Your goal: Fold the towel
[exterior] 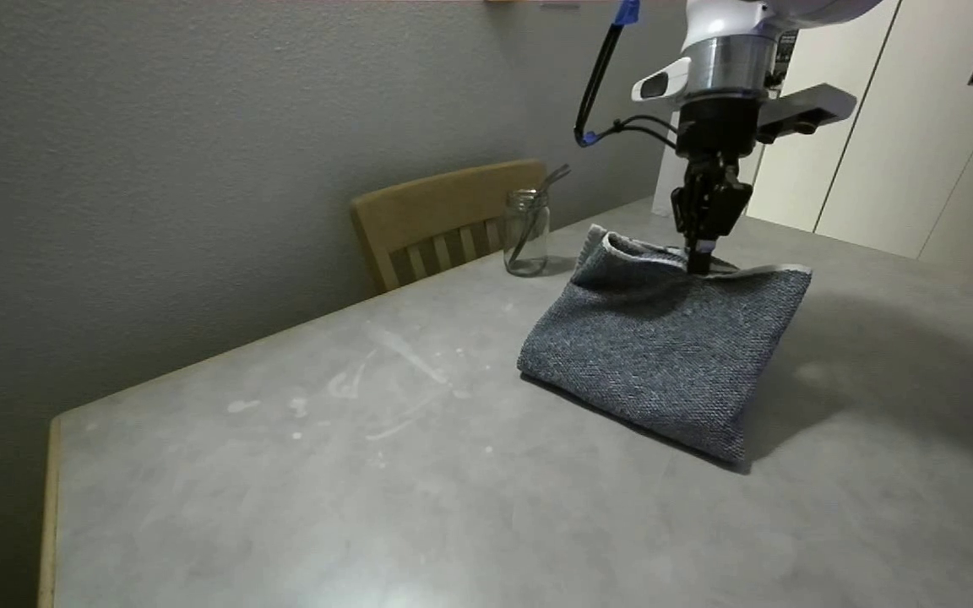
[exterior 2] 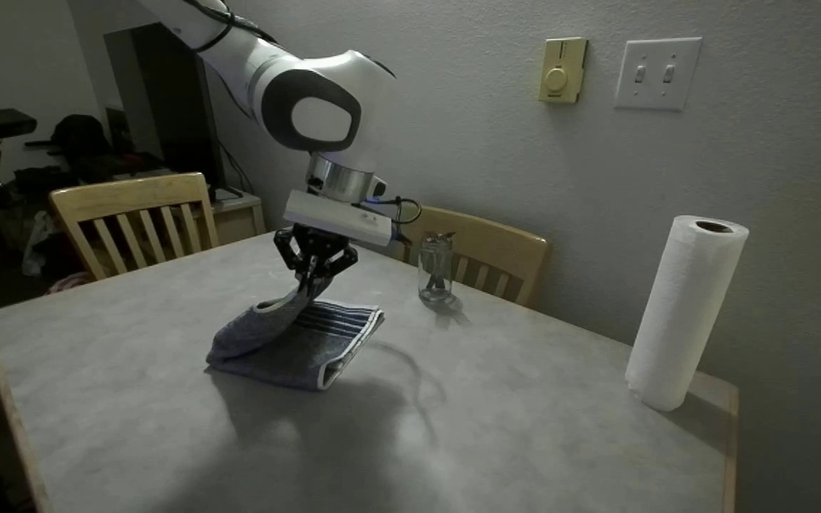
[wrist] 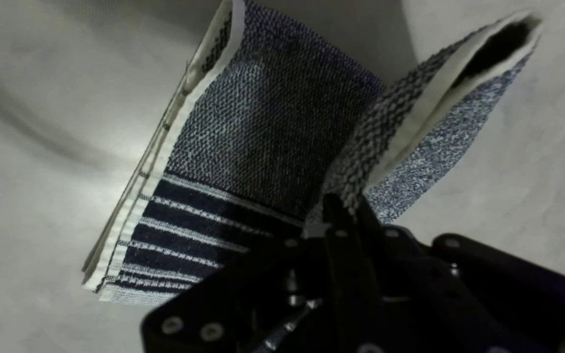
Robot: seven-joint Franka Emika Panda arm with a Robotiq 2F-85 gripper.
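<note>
Centre-left in an exterior view, the claw (exterior 2: 308, 281) pinches the towel (exterior 2: 296, 362), its raised flap (exterior 2: 252, 330) best laid rightward, edges matched.

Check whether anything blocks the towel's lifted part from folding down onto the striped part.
Nothing visible does. The jaws hold the towel by its lifted part, and no other object shows between that and the striped part. The glass jar stands apart from the towel.

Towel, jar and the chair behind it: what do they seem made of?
Towel: matte fabric, perhaps cotton; coarse weave shows. Jar: likely glass, shiny and transparent, though plastic is possible. Chair: probably wood, smooth finish, from its tan colour and slatted build.
</note>
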